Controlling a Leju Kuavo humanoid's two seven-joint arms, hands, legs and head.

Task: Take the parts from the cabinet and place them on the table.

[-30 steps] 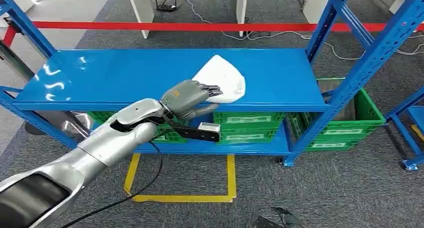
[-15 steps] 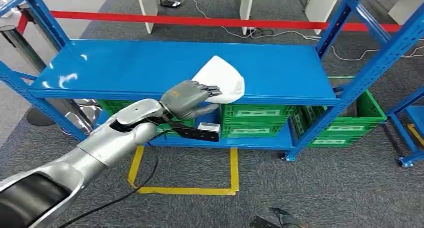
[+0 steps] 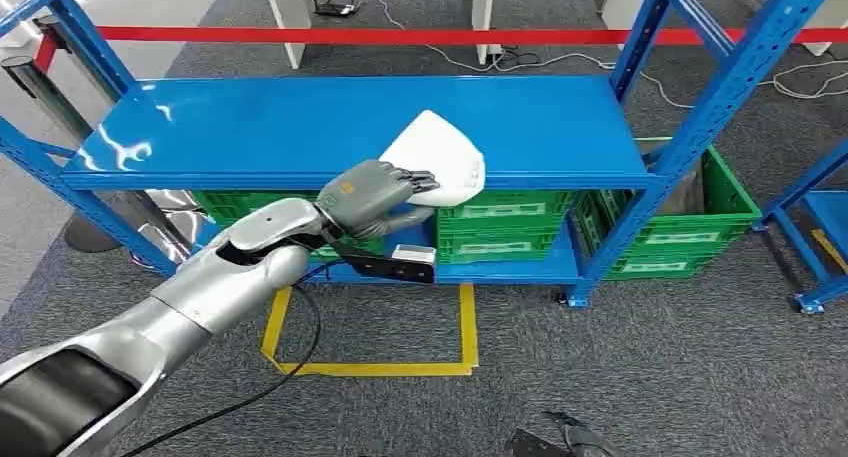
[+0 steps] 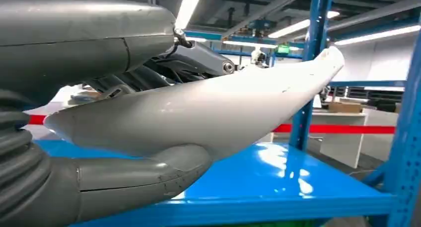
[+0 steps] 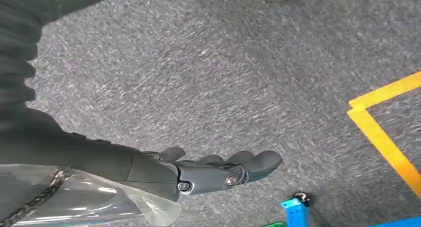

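You're mid-pickup: left hand (image 3: 372, 198) grips the white part (image 3: 440, 157) off the blue shelf (image 3: 250, 127), right hand (image 5: 218, 171) hangs w/ fingers loose, holding nothing; next, I'd say, lift clear & turn to the table.

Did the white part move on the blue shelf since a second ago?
Cannot tell. The camera shifted; the white part sits by the blue shelf's front edge as before, held by the left hand.

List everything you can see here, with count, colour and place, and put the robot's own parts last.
white part: one, white, held above the front edge of the top shelf.
shelf rack: one, blue, in front of the robot.
crates: several, green, on the lower shelf and beside the rack on the floor.
barrier tape: one, red, behind the rack.
floor marking: one, yellow, on the grey carpet.
left hand: one, grey, fingers over the white part, thumb under.
right hand: one, dark grey, hanging over the carpet, holding nothing.
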